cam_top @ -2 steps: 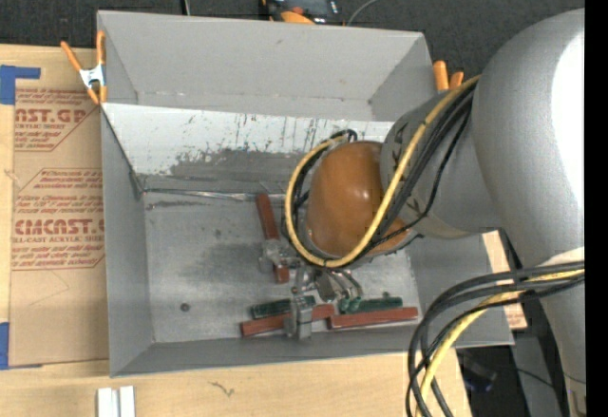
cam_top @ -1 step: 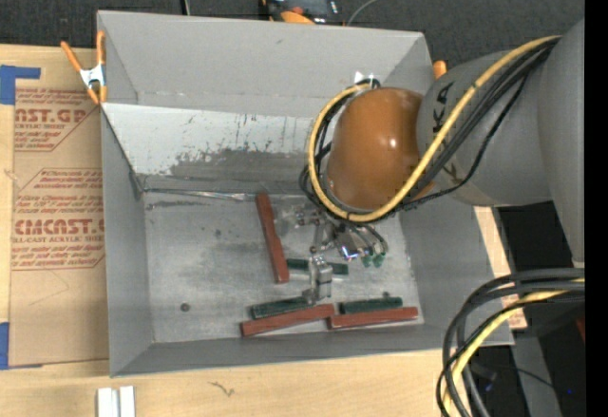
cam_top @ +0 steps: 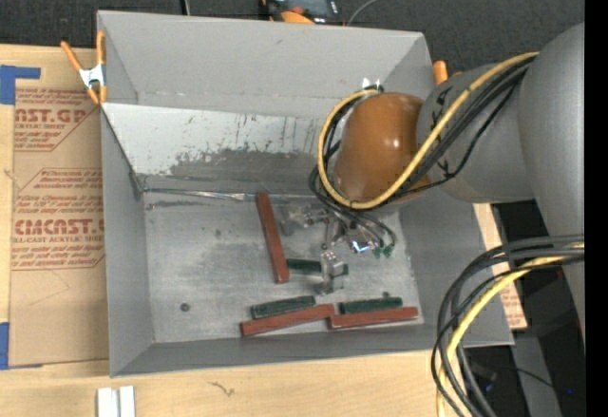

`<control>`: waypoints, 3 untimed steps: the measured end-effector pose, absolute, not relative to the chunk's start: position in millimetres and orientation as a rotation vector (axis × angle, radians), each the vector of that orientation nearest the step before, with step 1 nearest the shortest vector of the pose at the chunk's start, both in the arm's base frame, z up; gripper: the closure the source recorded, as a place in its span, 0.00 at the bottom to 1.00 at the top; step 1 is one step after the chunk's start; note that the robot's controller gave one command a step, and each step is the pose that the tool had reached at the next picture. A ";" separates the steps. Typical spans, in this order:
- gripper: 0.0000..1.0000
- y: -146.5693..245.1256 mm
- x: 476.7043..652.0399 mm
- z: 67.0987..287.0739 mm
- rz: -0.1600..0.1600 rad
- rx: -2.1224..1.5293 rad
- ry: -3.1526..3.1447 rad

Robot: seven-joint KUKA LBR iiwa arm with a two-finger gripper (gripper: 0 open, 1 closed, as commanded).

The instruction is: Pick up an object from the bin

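Along the front edge of the bin [cam_top: 122,235] lie two green-on-brown strip pairs [cam_top: 285,314], end to end. Farther in, right of centre, the gripper [cam_top: 330,271] hangs at the right end of a short dark green bar [cam_top: 304,265]. The bar runs leftward from it, parallel to the front edge. How wide the gripper is open can't be told; nothing seen held. Beyond, a brown stick [cam_top: 273,239] angles toward the back wall.

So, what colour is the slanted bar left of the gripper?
The bar is reddish-brown, seen in the camera view.

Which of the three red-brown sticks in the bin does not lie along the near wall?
The red-brown stick just left of the gripper; it alone points toward the far wall.
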State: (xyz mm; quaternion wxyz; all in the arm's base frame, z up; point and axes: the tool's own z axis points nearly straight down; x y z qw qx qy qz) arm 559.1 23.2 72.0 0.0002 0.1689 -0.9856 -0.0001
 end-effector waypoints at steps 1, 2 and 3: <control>1.00 24.9 559.4 74.5 -0.002 0.532 -3.098; 1.00 50.9 564.0 234.1 0.001 0.977 -2.996; 1.00 24.1 510.6 224.3 -0.002 1.503 -2.758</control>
